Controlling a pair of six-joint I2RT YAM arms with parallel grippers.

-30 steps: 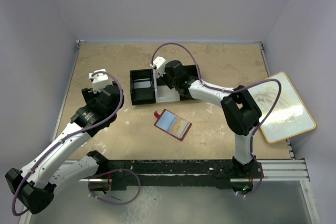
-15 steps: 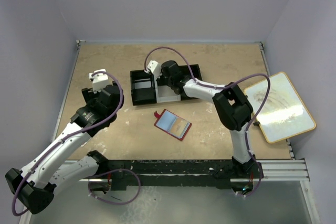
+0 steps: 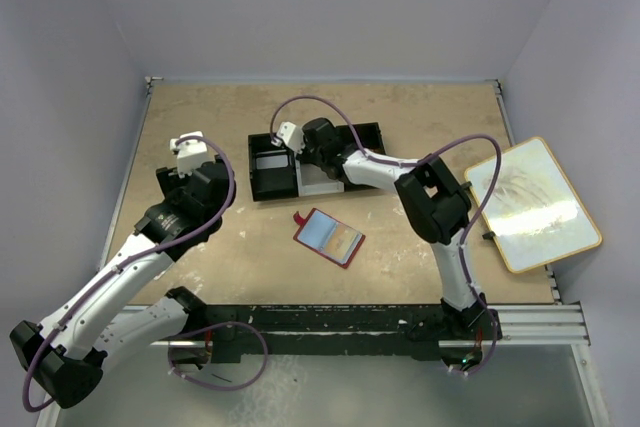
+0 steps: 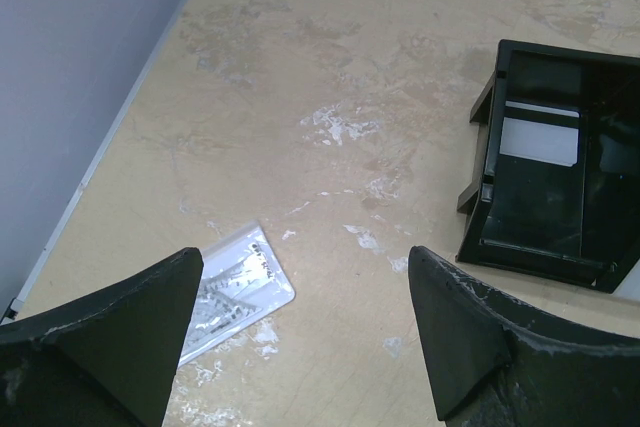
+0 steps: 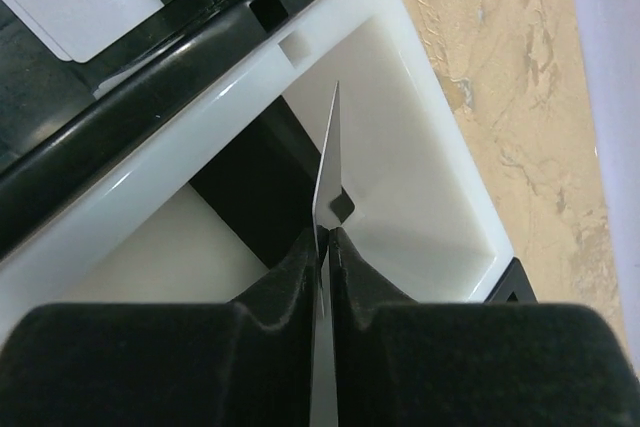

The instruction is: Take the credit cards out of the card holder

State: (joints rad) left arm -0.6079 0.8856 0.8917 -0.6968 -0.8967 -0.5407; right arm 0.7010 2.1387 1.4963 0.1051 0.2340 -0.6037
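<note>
Card point(image 5: 323, 187) looks thin, stiff, slick to us: right jaws pinch its edge over the tray point(image 5: 200, 132) mid-desk; left jaws gape; card holder point(image 3: 329, 236) lies open by the near edge.

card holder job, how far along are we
Done: the small red folding card holder lies open, and white cards lie in the black-and-white tray's black compartment. In hand: the right gripper pinches a thin card edge-on over the white compartment. Left: releasing it; any cards remaining in the holder, unclear.
</note>
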